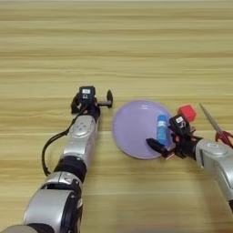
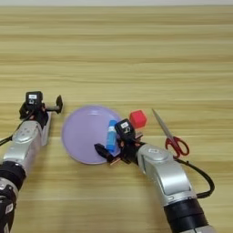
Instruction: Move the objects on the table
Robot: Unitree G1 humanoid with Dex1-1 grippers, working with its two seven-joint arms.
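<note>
One round lilac plate [image 1: 136,129], smooth.

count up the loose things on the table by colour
lilac: 1, the round plate
blue: 1, the short stick, lying on the plate's right side
red: 1, the small cube, on the table right of the plate
red and silver: 1, the scissors, red handles, right of the cube
total: 4
</note>
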